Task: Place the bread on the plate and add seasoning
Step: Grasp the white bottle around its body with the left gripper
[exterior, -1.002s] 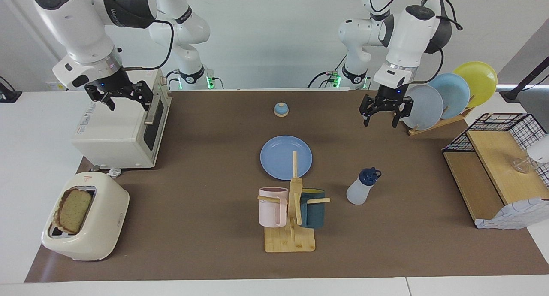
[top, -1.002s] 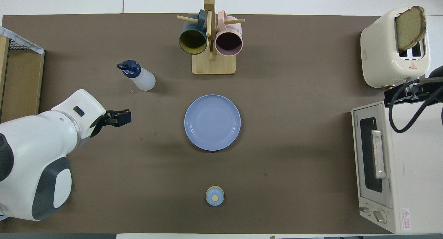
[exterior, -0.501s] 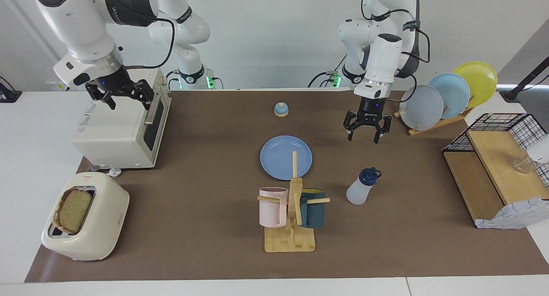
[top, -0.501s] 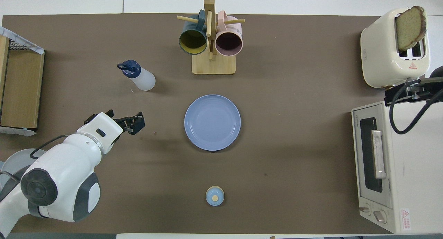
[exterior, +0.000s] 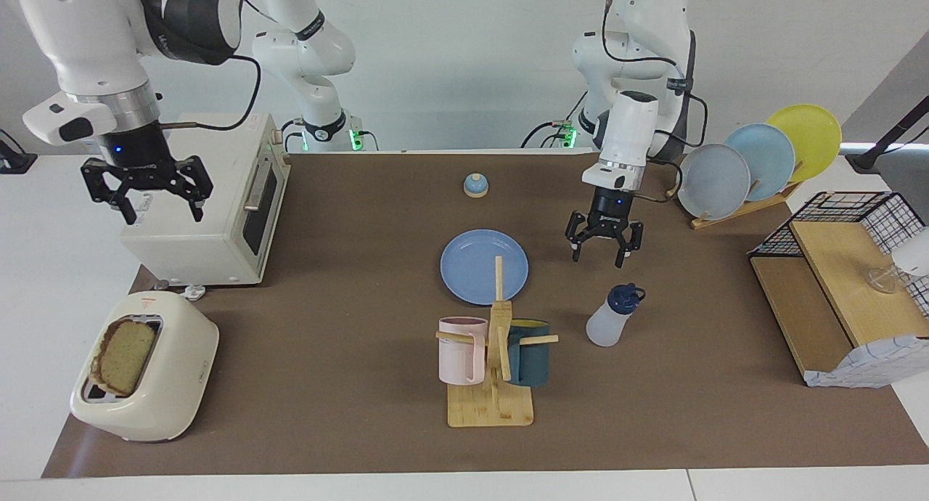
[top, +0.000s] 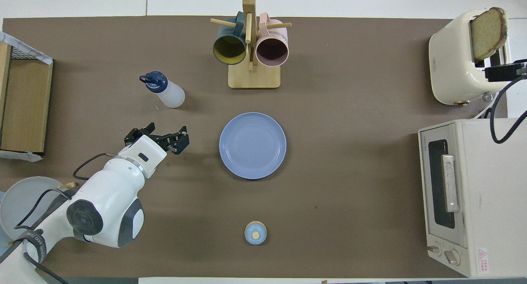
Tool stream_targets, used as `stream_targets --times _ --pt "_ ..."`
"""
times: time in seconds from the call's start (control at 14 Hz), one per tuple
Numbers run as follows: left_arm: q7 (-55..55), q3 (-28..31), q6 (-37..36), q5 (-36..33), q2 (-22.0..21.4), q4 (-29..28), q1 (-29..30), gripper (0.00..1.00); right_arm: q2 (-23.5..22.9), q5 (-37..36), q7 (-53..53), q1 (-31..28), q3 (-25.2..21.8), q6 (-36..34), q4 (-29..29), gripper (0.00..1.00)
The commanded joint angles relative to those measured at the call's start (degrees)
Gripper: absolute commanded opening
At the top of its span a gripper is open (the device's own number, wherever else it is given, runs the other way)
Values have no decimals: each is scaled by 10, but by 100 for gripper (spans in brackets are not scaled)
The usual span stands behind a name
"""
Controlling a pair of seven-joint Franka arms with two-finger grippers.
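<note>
The bread (exterior: 123,356) (top: 488,33) stands upright in a slot of the cream toaster (exterior: 156,385) (top: 455,57) at the right arm's end of the table. The blue plate (exterior: 484,266) (top: 252,145) lies bare at mid-table. The seasoning (exterior: 613,316) (top: 164,90), a white bottle with a navy cap, stands upright beside it toward the left arm's end. My left gripper (exterior: 597,259) (top: 158,135) hangs open over the mat between plate and bottle, touching neither. My right gripper (exterior: 163,214) is open and holds nothing, raised over the toaster oven's edge that faces the toaster.
A white toaster oven (exterior: 210,218) (top: 465,197) sits next to the toaster, nearer the robots. A wooden mug tree (exterior: 493,385) (top: 253,76) with two mugs stands just past the plate. A small bell (exterior: 475,186) (top: 255,232), a plate rack (exterior: 755,167) and a wire shelf (exterior: 835,290) are also here.
My left gripper has swung down from beside the plate rack to the mat near the plate and bottle. My right gripper has moved off the oven top toward the toaster.
</note>
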State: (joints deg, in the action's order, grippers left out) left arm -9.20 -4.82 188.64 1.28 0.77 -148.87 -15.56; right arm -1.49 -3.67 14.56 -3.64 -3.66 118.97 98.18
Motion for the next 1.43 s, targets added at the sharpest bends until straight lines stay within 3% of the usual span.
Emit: stream_targets --times 0.0,0.36,0.72,0.93,1.07,1.36 --pt "-1 10 17 7 7 6 -8 100 -34 16 20 -20 5 105 12 100" --pt "-1 11 18 13 51 37 -9 100 -119 52 18 -44 5 224 -6 100" --pt "-1 14 16 13 77 74 -10 100 -140 52 13 -66 6 237 -20 100" --pt "0 24 11 13 85 85 -10 100 -157 52 6 -65 6 274 -19 91" --pt "0 27 7 13 89 97 -10 100 -159 52 6 -60 6 277 -18 71" --pt "1 44 -11 13 113 136 -25 100 -162 50 5 -59 9 281 -19 58"
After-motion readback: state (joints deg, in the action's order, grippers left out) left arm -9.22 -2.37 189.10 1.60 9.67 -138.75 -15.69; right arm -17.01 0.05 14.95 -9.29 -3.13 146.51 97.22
